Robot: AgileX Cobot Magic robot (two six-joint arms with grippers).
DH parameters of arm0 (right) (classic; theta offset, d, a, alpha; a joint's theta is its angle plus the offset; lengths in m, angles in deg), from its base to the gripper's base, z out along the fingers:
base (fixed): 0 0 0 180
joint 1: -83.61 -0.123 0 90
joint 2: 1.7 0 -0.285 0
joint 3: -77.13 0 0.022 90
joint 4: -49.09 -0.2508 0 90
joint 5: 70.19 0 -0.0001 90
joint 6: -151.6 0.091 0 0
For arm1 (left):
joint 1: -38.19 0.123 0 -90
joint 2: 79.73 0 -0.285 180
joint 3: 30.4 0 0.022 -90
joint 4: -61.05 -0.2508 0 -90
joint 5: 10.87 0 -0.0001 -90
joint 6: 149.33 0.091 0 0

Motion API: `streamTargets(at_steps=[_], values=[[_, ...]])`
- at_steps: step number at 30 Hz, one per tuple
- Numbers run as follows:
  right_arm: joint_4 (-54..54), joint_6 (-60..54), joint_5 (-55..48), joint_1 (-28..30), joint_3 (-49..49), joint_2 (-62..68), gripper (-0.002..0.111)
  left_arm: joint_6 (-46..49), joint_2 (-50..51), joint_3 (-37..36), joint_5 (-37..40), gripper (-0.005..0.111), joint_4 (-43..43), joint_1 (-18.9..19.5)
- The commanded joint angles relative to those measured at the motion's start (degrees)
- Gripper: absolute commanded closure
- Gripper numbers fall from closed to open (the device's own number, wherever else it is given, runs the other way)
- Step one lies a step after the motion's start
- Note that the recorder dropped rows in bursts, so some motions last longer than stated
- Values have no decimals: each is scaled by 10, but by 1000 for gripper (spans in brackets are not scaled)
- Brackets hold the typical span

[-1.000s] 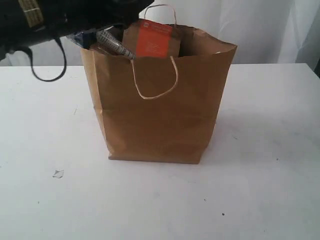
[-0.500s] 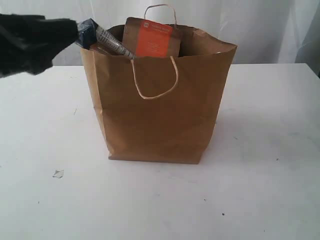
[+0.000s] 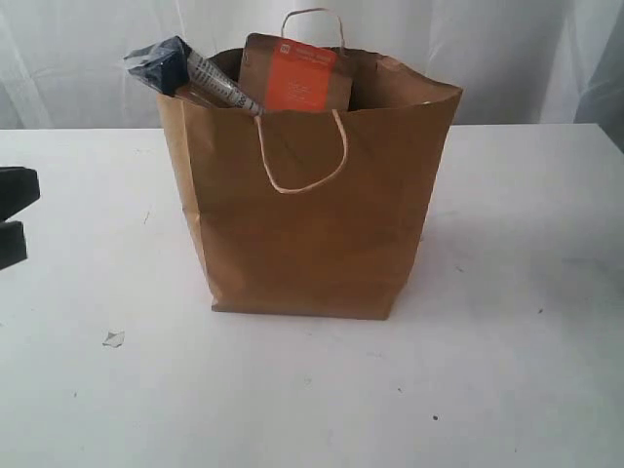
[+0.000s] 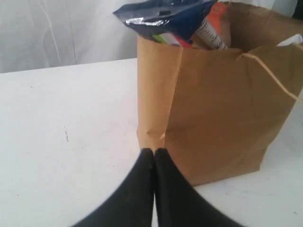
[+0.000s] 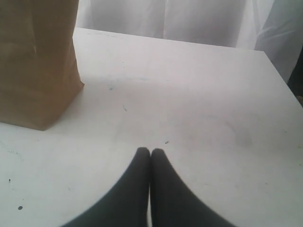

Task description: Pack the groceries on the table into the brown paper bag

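Observation:
The brown paper bag (image 3: pixel 312 224) stands upright in the middle of the white table (image 3: pixel 507 370). The blue spaghetti packet (image 3: pixel 185 73) leans out over the bag's left rim. Beside it the brown pouch with orange label (image 3: pixel 297 76) pokes up from inside. The other groceries are out of view. My left gripper (image 3: pixel 14 219) is at the far left, high over the table and apart from the bag. In the left wrist view this gripper (image 4: pixel 154 151) is shut and empty, facing the bag (image 4: pixel 222 109) and packet (image 4: pixel 165 16). My right gripper (image 5: pixel 150 151) is shut and empty over bare tabletop, the bag (image 5: pixel 33 61) off to one side.
A small pale scrap (image 3: pixel 113 338) lies on the table in front of the bag, to the left. White curtains (image 3: pixel 507 49) hang behind the table's far edge. A few dark specks dot the tabletop.
My left arm has drawn back from the bag's upper left rim, moving left and down to the table's left edge. The spaghetti packet stays in the bag.

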Motion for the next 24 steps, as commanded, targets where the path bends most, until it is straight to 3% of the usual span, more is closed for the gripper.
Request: streamTargets(at_steps=[1,15,20,24], values=[[0,4,2,2,3,-3,108,26,-7,-5,10,106,1,-1],[0,4,2,2,3,-3,108,28,-7,-5,36,106,1,-1],[0,4,2,2,3,-3,108,30,-7,-5,77,106,-19,-1],[0,4,2,2,3,-3,108,63,-7,-10,42,106,-19,-1]])
